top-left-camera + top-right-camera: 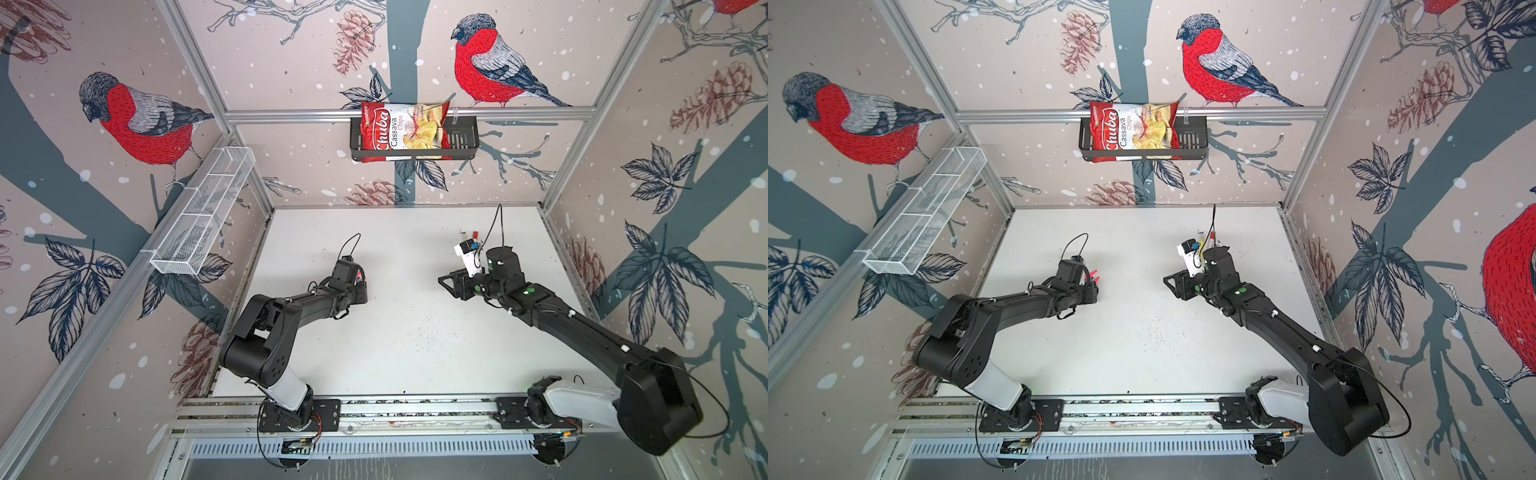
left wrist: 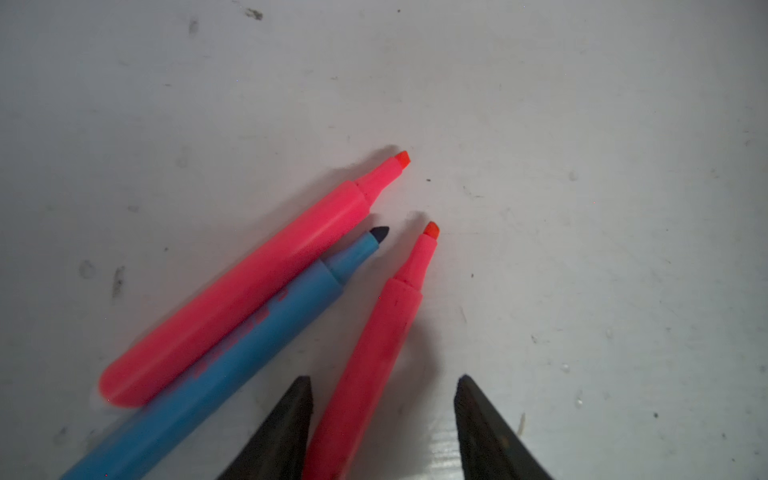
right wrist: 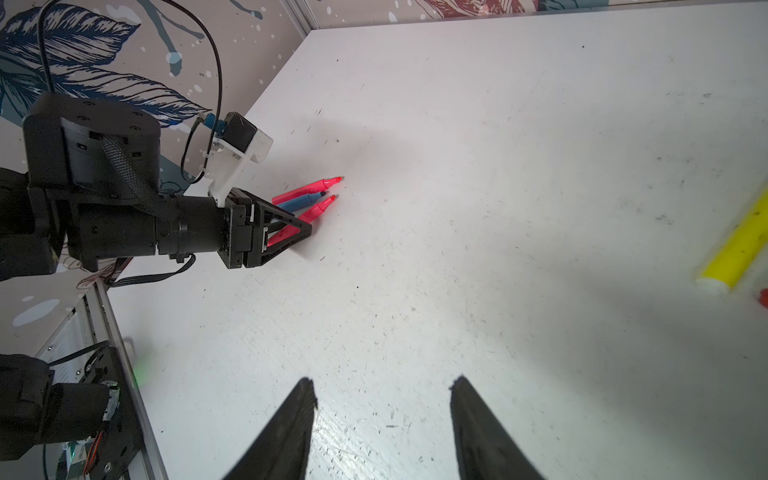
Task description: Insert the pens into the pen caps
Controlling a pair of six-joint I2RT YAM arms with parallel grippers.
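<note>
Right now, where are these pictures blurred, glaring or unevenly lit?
Left wrist view: the pens are soft at their near ends and sharper at the tips; there is glare on the table at the left end effector. Right wrist view: the yellow pen is blurred. Both top views: sharp and evenly lit.

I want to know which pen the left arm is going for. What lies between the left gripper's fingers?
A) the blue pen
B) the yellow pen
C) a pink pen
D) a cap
C: in the left wrist view a pink pen runs between the fingertips of the open left gripper, with the blue pen just outside them.
</note>
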